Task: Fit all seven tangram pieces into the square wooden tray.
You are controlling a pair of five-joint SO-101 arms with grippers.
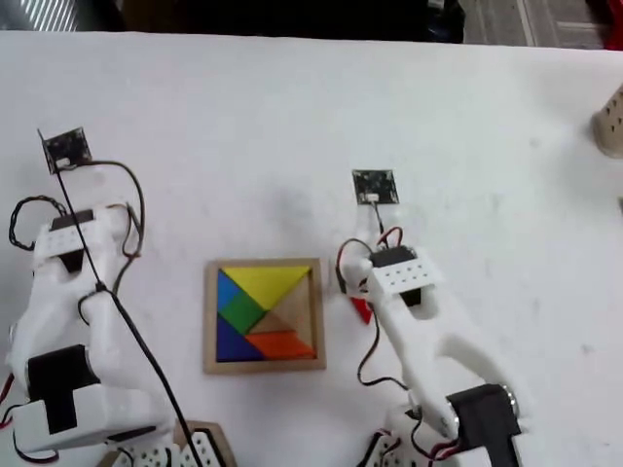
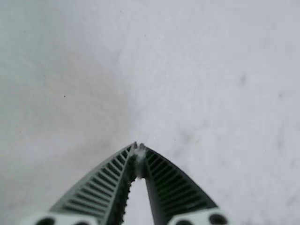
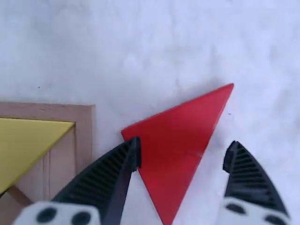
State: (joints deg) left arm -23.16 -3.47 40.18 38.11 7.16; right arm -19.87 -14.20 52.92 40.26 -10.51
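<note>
Firstly, the high view. On the white table (image 1: 292,126) the square wooden tray (image 1: 209,321) lies in the lower middle of the frame. Inside it sit a yellow triangle (image 1: 265,282) at the top, blue pieces (image 1: 234,341) along the left side, a green piece (image 1: 243,309) beside them and an orange piece (image 1: 282,342) at the bottom. At the right side of the tray a wood-coloured patch shows; I cannot tell if it is a piece or the tray's floor. The red triangle (image 1: 361,310) lies on the table just beside the tray's right wall, outside it, and is partly covered by the right arm (image 1: 419,302), which stands to the right of the tray. The left arm (image 1: 68,321) stands at the left edge of the frame, well apart from the tray.

Next, the left wrist view. The left gripper (image 2: 138,149) has its two fingers closed tip to tip, above bare table.

Lastly, the right wrist view. The right gripper (image 3: 183,144) is spread wide, with one finger at each side of the red triangle, which lies flat in the middle of the frame. Whether a finger touches it I cannot tell. In the lower left of the frame is a corner of the tray, with the yellow triangle inside. A narrow strip of table separates the red triangle from the tray wall.
</note>
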